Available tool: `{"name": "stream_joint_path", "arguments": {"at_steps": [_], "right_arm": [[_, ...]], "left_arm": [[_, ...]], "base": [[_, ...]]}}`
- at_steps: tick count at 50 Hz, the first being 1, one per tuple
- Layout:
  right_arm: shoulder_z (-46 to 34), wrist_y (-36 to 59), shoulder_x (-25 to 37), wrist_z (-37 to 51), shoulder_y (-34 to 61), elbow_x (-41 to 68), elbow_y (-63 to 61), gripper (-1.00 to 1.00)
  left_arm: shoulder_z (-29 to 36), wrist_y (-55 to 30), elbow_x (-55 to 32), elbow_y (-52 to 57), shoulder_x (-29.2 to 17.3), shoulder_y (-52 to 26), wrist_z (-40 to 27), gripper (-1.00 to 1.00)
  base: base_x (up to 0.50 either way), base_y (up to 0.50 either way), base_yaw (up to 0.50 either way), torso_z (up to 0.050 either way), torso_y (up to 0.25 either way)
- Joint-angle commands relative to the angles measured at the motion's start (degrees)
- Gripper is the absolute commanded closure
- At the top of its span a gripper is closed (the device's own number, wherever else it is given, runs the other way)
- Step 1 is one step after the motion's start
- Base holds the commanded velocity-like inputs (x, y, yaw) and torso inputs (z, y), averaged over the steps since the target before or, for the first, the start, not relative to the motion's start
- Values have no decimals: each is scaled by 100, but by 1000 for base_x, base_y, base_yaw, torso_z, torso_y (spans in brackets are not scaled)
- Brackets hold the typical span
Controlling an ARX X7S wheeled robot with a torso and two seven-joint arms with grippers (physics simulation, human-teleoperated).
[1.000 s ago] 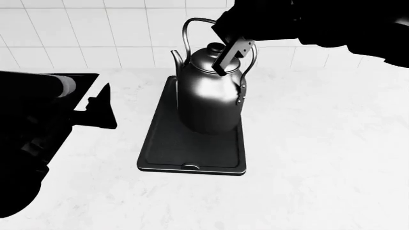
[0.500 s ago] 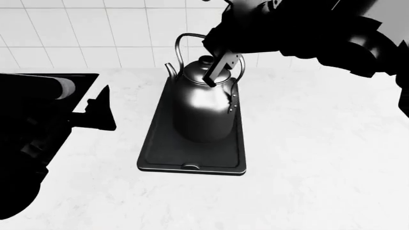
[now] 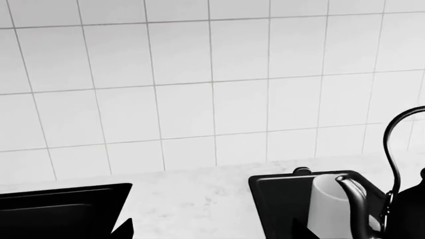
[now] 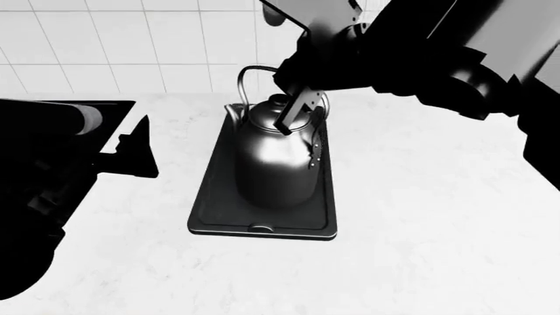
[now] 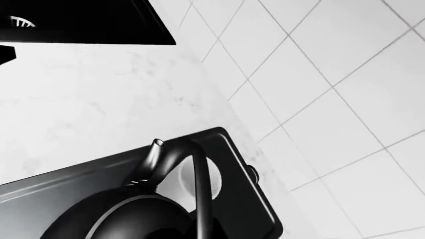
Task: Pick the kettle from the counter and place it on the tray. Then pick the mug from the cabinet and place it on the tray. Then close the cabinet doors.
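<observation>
Polished dark-grey metal, the kettle (image 4: 275,157) hangs upright just above the black tray (image 4: 219,216) on the counter (image 4: 420,216), held by the right gripper (image 4: 296,108) above its lid, left gripper (image 4: 131,151) idle well aside, seemingly empty.

The shiny dark-grey metal kettle (image 4: 275,161) hangs just above the flat black rectangular tray (image 4: 262,220), a white mug behind it on the far part; the tray's near strip lies bare. White marble-look bench (image 4: 420,216) is open to the right; a black sink (image 4: 105,108) borders the left
</observation>
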Motion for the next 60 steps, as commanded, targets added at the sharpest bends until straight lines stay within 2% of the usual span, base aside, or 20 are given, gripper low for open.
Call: {"name": "stream_joint_path", "arguments": {"at_steps": [1,60], "right_arm": [[-1,-70,-56,-23,-44,-179,81,100],[-130,-299,-94,-151,-419,-348,324,100]], "left_arm": [[-10,18,7,-13,-1,35,5,-100],[-70,-34,46,-103,88,123,-3,-100]], "base": [[0,0,0,0,0],[0,0,0,0,1]]}}
